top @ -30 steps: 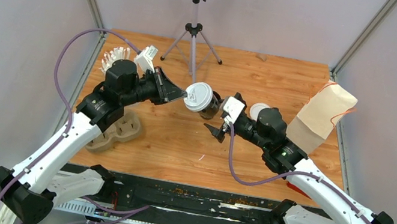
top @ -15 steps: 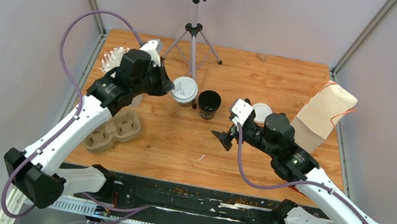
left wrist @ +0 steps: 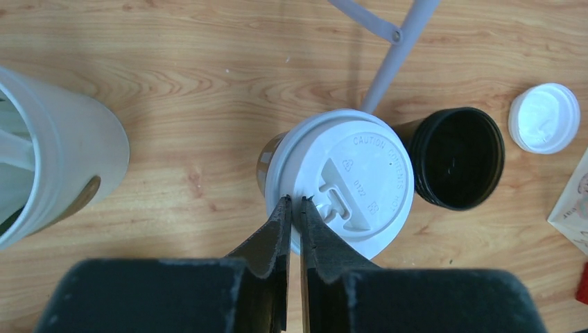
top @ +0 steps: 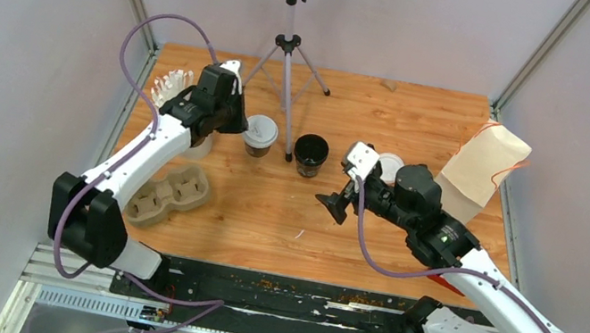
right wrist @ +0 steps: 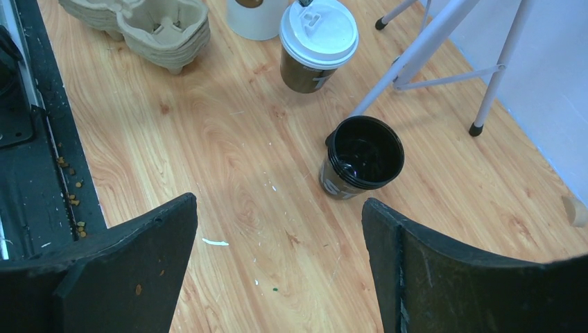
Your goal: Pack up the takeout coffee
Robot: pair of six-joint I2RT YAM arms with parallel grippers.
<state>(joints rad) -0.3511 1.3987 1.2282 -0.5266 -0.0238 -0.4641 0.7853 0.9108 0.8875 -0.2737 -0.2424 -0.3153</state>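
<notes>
A black paper cup with a white lid [top: 259, 135] sits left of an open, lidless black cup [top: 310, 155]. My left gripper [top: 241, 127] is shut on the near rim of that lid [left wrist: 340, 182], its tips [left wrist: 295, 202] pinching the edge. I cannot tell whether the cup rests on the table or hangs just above it. The lidded cup [right wrist: 319, 43] looks slightly tilted in the right wrist view. A loose white lid [top: 387, 165] lies right of the open cup [left wrist: 454, 158]. My right gripper [top: 332, 202] is open and empty, its jaws wide, just in front of the open cup [right wrist: 364, 156].
A white cup of straws [top: 170, 91] stands behind my left wrist. The brown pulp carrier tray [top: 169, 193] lies at the front left. A brown paper bag [top: 480, 172] stands at the right. A tripod [top: 287, 66] stands at the back, one leg between the cups.
My left gripper carried the lidded cup leftward, away from the open cup, and lowered it beside the straw cup. My right gripper drew back slightly to the right.
</notes>
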